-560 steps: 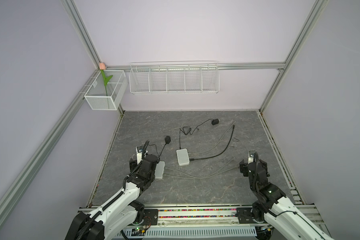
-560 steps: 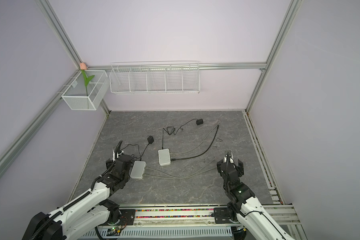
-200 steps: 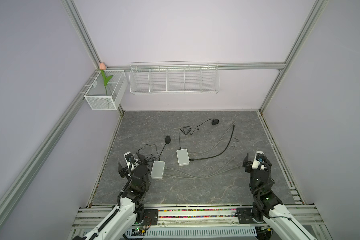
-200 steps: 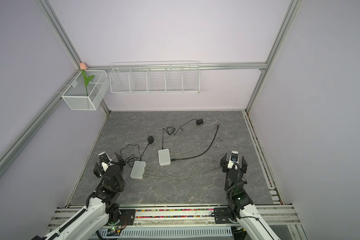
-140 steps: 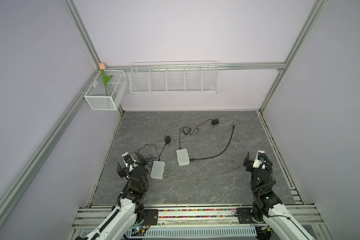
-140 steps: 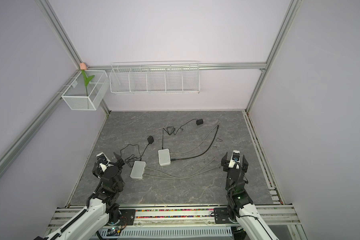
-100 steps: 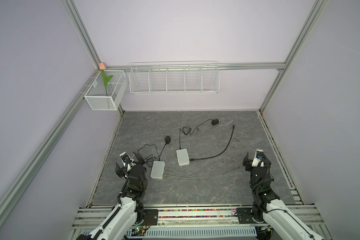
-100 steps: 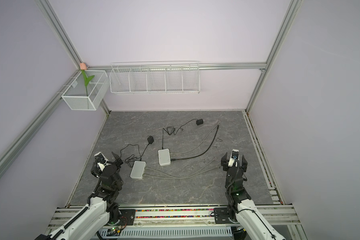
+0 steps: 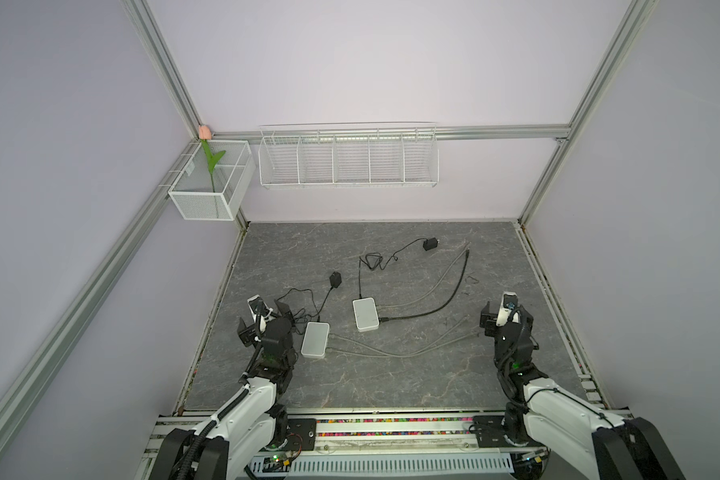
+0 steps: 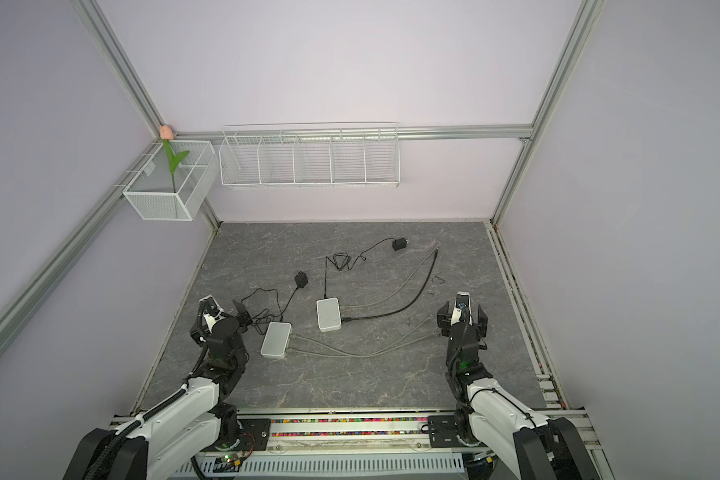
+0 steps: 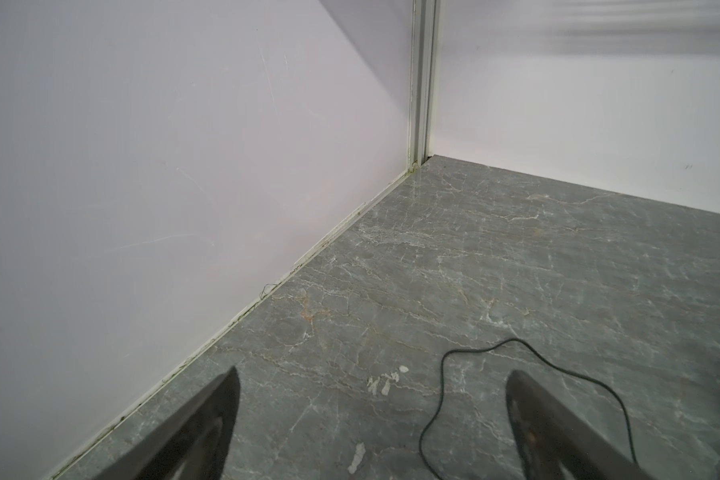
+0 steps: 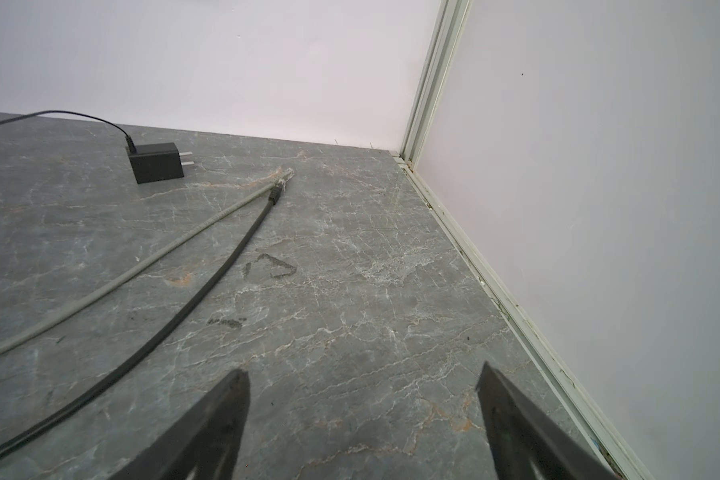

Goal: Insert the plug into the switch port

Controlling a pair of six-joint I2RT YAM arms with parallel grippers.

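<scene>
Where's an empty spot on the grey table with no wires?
Bare: the front strip between the grey cables and the rail; the far left corner behind the left adapter. Crowded: the middle, around the near switch and far switch.

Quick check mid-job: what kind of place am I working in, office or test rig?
Probably a lab test cell: plain pale wall panels set in aluminium framing, a wire rack on the back wall, and a base rail along the grey tabletop's front edge.

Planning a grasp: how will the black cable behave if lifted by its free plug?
Likely floppy: the black cable lies in a loose curve, so it should sag. Its other end seems plugged into a switch, which looks light and may drag along.
</scene>
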